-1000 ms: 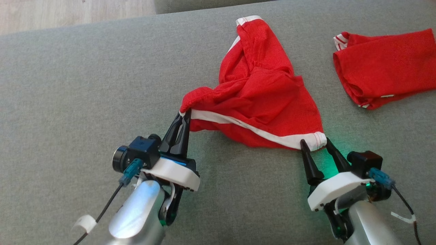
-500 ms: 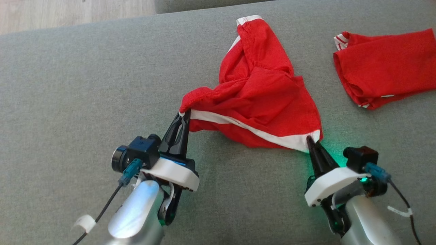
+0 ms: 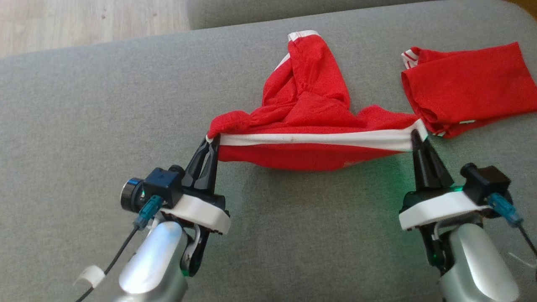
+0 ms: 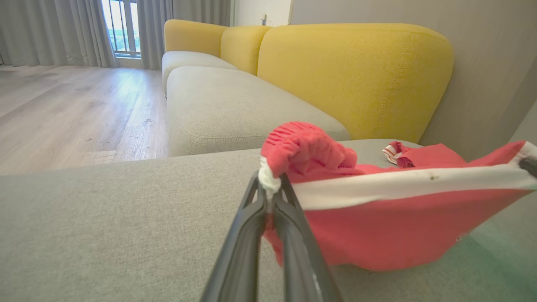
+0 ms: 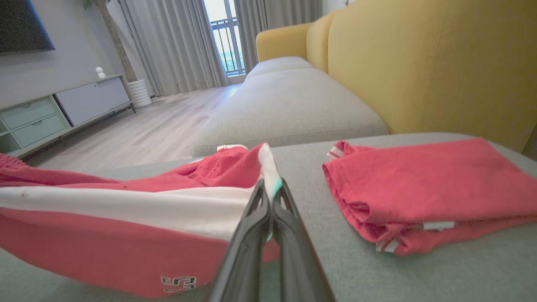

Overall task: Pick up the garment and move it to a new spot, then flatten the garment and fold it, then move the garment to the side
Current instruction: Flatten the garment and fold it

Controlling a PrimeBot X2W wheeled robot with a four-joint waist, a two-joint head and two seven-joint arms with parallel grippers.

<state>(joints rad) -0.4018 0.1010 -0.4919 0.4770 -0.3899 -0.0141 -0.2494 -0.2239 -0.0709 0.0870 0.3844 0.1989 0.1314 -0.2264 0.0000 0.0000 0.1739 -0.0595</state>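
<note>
Over grey sofa seat (image 3: 84,105), left gripper (image 3: 211,141) and right gripper (image 3: 415,136) clamp the garment (image 3: 310,121), seemingly taut.

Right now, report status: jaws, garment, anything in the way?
Left gripper, right gripper: jaws shut on garment. White band taut between them. Folded red cloth close by right gripper.

Yellow-backed grey sofa (image 4: 235,109), wooden floor (image 4: 75,105), curtained window (image 5: 222,37).
</note>
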